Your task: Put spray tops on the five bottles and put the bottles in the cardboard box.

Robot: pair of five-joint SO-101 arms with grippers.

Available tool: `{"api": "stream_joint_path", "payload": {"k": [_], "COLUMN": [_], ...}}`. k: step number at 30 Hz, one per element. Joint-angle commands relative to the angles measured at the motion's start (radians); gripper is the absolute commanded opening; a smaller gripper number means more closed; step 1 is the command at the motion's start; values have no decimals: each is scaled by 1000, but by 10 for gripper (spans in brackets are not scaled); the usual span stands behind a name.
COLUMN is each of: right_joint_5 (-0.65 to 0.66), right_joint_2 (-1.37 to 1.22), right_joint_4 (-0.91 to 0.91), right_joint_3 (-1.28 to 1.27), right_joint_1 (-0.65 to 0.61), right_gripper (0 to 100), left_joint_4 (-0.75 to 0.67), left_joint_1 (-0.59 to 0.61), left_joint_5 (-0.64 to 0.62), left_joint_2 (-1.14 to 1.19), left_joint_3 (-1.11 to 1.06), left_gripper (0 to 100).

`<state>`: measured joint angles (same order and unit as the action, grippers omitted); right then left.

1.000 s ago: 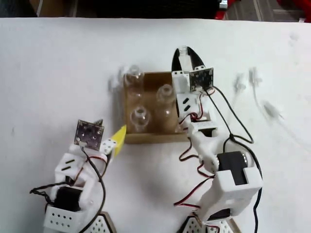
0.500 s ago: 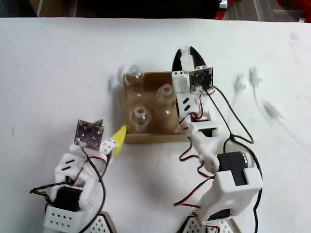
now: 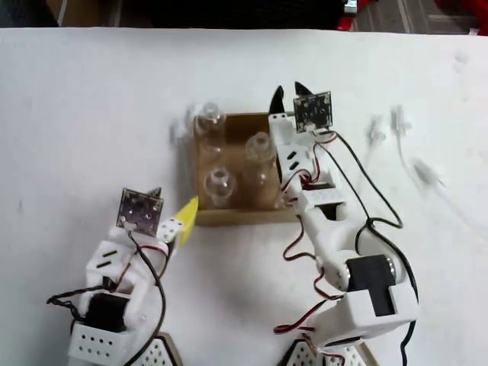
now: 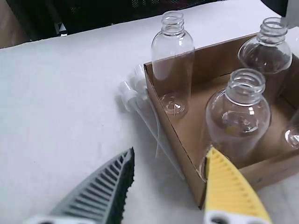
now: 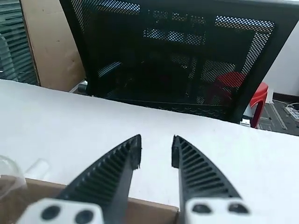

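The cardboard box (image 3: 197, 164) sits mid-table with four clear, uncapped bottles (image 3: 219, 183) upright in it. In the left wrist view these bottles (image 4: 238, 109) stand inside the box (image 4: 170, 135), and white spray tops (image 4: 132, 91) lie on the table by its outer wall. My left gripper (image 4: 168, 175) is open just off the box's near corner, its yellow finger (image 3: 187, 213) almost at the wall. My right gripper (image 3: 288, 94) hovers over the box's far right corner. Its black fingers (image 5: 117, 165) stand slightly apart and hold nothing.
More white spray tops (image 3: 396, 120) with thin tubes lie scattered on the table right of the box. Two spray tops lie by the box's far left corner. A black mesh chair (image 5: 168, 60) stands beyond the far table edge.
My right arm has drawn back a little toward its base and tilted its wrist up, so its fingers now show apart above the box corner. The left arm has not moved.
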<state>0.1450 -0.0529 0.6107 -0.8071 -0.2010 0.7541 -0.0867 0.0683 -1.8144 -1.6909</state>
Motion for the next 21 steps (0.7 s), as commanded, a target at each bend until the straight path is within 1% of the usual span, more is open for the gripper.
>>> {"api": "stream_joint_path", "payload": {"k": [1,6,9,12,15,21], "right_joint_5": [8,5,-86,-183,-241,-267], "right_joint_2": [54,74,97,125,154,255], "right_joint_4": [-1,-22,-70,-154,-282,-634], "right_joint_3": [31,60,78,117,173,293], "right_joint_1": [-4,-2,7,30,59,105], "right_gripper": [80,80,83,84,84,83], "left_joint_4": [0,0,0,0,0,0], "left_joint_1": [-7,-7,-7,-7,-7,-7], "left_joint_5": [11,11,11,11,11,11], "left_joint_2": [-8,-8,-8,-8,-8,-8], "left_joint_3": [-2,-2,-2,-2,-2,-2], "left_gripper": [229,229,229,229,229,229]}}
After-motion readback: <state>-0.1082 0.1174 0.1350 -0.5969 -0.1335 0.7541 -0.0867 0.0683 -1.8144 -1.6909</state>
